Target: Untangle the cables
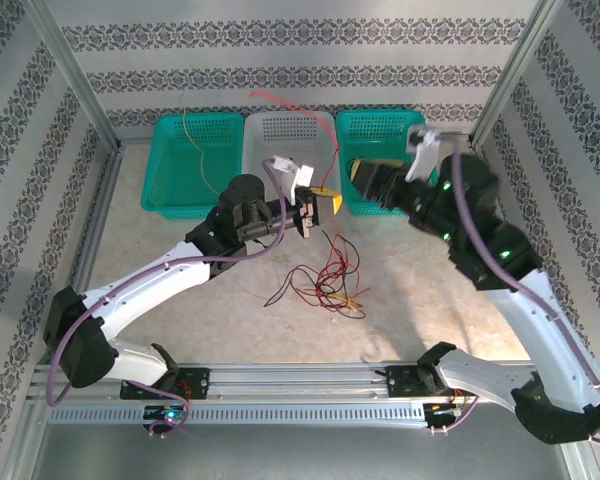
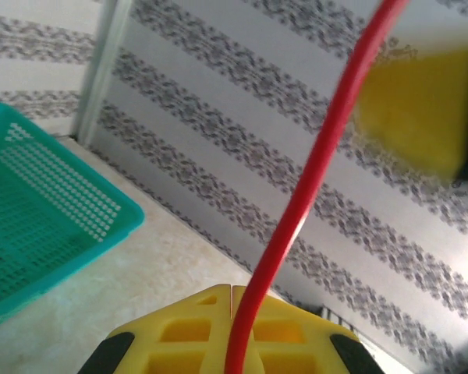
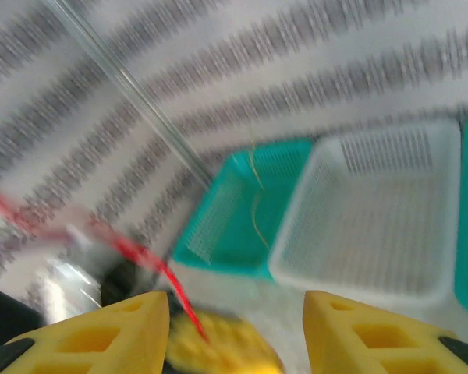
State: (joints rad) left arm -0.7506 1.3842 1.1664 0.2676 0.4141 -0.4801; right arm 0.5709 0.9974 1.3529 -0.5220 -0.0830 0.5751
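Note:
My left gripper (image 1: 326,201) hovers in front of the white basket, shut on the red cable (image 1: 290,108), which rises from it over the basket. In the left wrist view the red cable (image 2: 312,171) runs up from between the closed yellow fingers (image 2: 187,331). Below, the red cable hangs into a tangle (image 1: 325,282) of red and black wires on the table. The yellow cable (image 1: 186,128) lies in the left teal basket. My right gripper (image 1: 361,177) is open, just right of the left one; its wrist view shows the red cable (image 3: 162,273) beyond its fingers (image 3: 125,335).
Three baskets line the back wall: teal (image 1: 190,165), white (image 1: 285,150) and teal (image 1: 380,145). Metal frame posts (image 1: 75,75) stand at both sides. The two grippers are close together above the table's middle back.

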